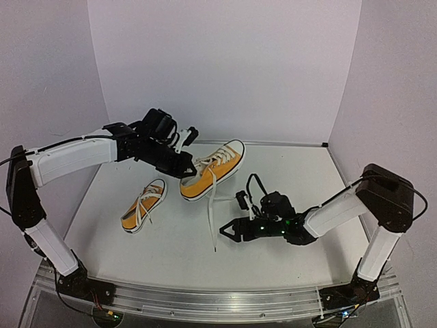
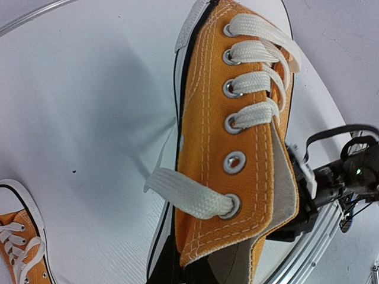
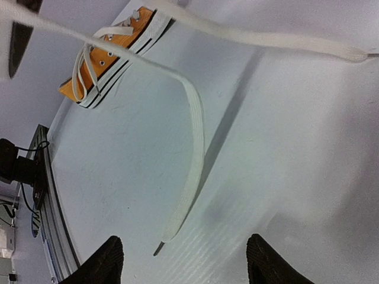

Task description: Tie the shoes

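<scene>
Left fingers (image 1: 180, 167) tight on shoe (image 1: 217, 168) heel, laces (image 1: 212, 212) loose.

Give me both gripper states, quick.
Left gripper: closed, holding the far shoe by its heel end.
Right gripper: open, empty, loose lace just ahead.
</scene>
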Motion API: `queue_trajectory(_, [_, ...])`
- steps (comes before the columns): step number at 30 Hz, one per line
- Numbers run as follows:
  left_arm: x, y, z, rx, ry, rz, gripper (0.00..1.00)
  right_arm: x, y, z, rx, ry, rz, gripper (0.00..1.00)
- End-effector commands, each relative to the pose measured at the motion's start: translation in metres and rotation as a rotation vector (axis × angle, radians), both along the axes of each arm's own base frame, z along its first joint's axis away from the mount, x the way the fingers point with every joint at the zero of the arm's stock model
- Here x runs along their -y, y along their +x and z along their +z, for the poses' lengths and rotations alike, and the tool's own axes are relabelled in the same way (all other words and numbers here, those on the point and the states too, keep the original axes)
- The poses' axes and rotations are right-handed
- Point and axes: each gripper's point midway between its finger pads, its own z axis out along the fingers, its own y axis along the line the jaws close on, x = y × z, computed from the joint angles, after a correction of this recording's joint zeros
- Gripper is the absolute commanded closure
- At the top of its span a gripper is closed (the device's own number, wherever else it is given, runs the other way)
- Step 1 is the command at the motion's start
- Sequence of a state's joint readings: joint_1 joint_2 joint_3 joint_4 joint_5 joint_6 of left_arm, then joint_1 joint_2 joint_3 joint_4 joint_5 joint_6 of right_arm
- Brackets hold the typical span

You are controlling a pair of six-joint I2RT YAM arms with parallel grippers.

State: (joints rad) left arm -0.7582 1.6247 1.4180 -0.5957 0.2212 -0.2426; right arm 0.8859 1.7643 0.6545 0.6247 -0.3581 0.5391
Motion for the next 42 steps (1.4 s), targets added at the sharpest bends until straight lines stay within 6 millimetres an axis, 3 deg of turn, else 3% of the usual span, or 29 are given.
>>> queue_trajectory(1, [0.002, 0.008, 0.107, 0.203, -0.212, 0.022, 1.00, -0.030, 0.012, 0.015, 0.082, 0.093, -0.022, 0.32])
queue_trajectory(11, [-0.005, 0.007, 0.117, 0.222, -0.240, 0.041, 1.00, -0.073, 0.033, -0.005, 0.126, 0.139, -0.028, 0.39])
queue_trajectory(13, [-0.008, 0.008, 0.119, 0.227, -0.239, 0.048, 1.00, -0.082, 0.034, -0.006, 0.121, 0.154, -0.014, 0.47])
queue_trajectory(16, [-0.017, 0.012, 0.119, 0.236, -0.232, 0.083, 1.00, -0.090, 0.033, -0.004, 0.107, 0.176, 0.005, 0.69])
queue_trajectory(18, [-0.025, 0.016, 0.117, 0.238, -0.219, 0.120, 1.00, -0.096, 0.031, 0.005, 0.102, 0.200, 0.018, 0.94])
queue_trajectory(19, [-0.032, 0.020, 0.115, 0.242, -0.201, 0.154, 1.00, -0.100, 0.030, 0.012, 0.103, 0.209, 0.028, 1.00])
queue_trajectory(22, [-0.068, 0.035, 0.113, 0.286, -0.101, 0.321, 1.00, -0.121, 0.020, 0.034, 0.133, 0.232, 0.079, 1.00])
queue_trajectory(25, [-0.105, 0.042, 0.127, 0.366, -0.039, 0.453, 1.00, -0.147, 0.010, 0.067, 0.159, 0.302, 0.137, 1.00])
queue_trajectory(28, [-0.118, 0.036, 0.145, 0.423, -0.011, 0.454, 1.00, -0.155, 0.007, 0.094, 0.163, 0.365, 0.154, 1.00])
queue_trajectory(30, [-0.109, 0.031, 0.145, 0.408, -0.018, 0.392, 1.00, -0.149, 0.005, 0.105, 0.168, 0.382, 0.149, 1.00])
queue_trajectory(33, [-0.087, 0.028, 0.117, 0.320, -0.025, 0.303, 1.00, -0.123, 0.001, 0.112, 0.169, 0.369, 0.106, 1.00])
queue_trajectory(37, [-0.063, 0.022, 0.065, 0.184, -0.073, 0.242, 1.00, -0.051, 0.009, 0.113, 0.137, 0.344, -0.027, 1.00])
queue_trajectory(40, [-0.051, 0.013, 0.036, 0.108, -0.129, 0.238, 1.00, 0.018, 0.011, 0.110, 0.116, 0.317, -0.163, 1.00])
queue_trajectory(42, [-0.030, 0.001, 0.022, 0.065, -0.188, 0.206, 1.00, 0.046, 0.006, 0.113, 0.129, 0.263, -0.218, 1.00])
